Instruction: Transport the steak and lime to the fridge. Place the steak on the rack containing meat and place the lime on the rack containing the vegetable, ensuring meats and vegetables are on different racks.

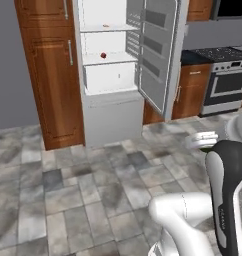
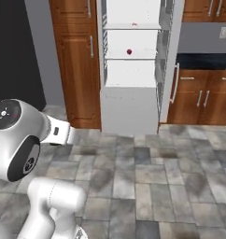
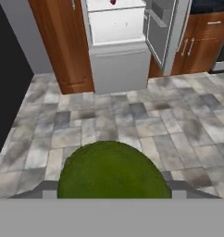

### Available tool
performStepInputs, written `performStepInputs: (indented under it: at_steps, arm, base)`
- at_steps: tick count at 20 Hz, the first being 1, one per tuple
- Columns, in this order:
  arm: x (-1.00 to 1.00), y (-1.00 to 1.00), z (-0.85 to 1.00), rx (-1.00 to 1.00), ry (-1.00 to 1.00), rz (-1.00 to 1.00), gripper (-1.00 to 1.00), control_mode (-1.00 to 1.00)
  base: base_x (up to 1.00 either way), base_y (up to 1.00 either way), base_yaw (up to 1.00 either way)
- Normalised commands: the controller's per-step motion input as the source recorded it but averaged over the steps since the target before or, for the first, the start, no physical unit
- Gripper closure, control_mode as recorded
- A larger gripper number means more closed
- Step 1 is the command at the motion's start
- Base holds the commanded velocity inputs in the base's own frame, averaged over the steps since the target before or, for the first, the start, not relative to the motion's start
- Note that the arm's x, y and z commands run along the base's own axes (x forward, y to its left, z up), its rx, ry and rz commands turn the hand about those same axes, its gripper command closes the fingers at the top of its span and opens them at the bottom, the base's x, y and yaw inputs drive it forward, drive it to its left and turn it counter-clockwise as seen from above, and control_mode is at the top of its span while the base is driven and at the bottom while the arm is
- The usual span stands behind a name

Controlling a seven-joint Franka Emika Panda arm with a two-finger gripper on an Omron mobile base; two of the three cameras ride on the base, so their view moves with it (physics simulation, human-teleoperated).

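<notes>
The dark green lime [image 3: 112, 170] sits large at the bottom of the hand view, with my gripper [image 3: 113, 190] shut on it, its fingers at either side. Across the tiled floor the fridge [image 1: 113, 107] stands with its door [image 1: 158, 50] swung open to the right. On its upper white rack [image 1: 115, 28] lies the small orange meat [image 1: 106, 25]. The red vegetable [image 1: 103, 55] rests on the lower rack [image 1: 118, 60]. Both also show in the right base view: the meat [image 2: 134, 24] and the vegetable [image 2: 129, 52]. The steak is the small orange meat.
Brown wood cabinets [image 1: 50, 75] flank the fridge on the left. A stove [image 1: 225, 75] and lower cabinets [image 2: 203, 98] stand to its right. Grey floor tiles [image 2: 143, 172] stretch between me and the fridge. A dark wall [image 3: 7, 92] lies at the left.
</notes>
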Motion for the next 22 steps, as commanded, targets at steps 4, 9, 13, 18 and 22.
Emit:
performStepInputs:
  at_steps: [4, 9, 13, 18, 22]
  arm:
    - [0.0, 0.0, 0.0, 0.0, 0.0, 0.0, 1.0, 1.0]
    - [0.0, 0.0, 0.0, 0.0, 0.0, 0.0, 1.0, 1.0]
    - [0.0, 0.0, 0.0, 0.0, 0.0, 0.0, 1.0, 1.0]
    - [0.0, 0.0, 0.0, 0.0, 0.0, 0.0, 1.0, 1.0]
    - [0.0, 0.0, 0.0, 0.0, 0.0, 0.0, 1.0, 1.0]
  base:
    - [1.0, 0.16, -0.11]
    - [1.0, 0.13, -0.11]
    - [1.0, 0.24, -0.13]
    - [1.0, 0.26, -0.12]
    - [1.0, 0.22, -0.1]
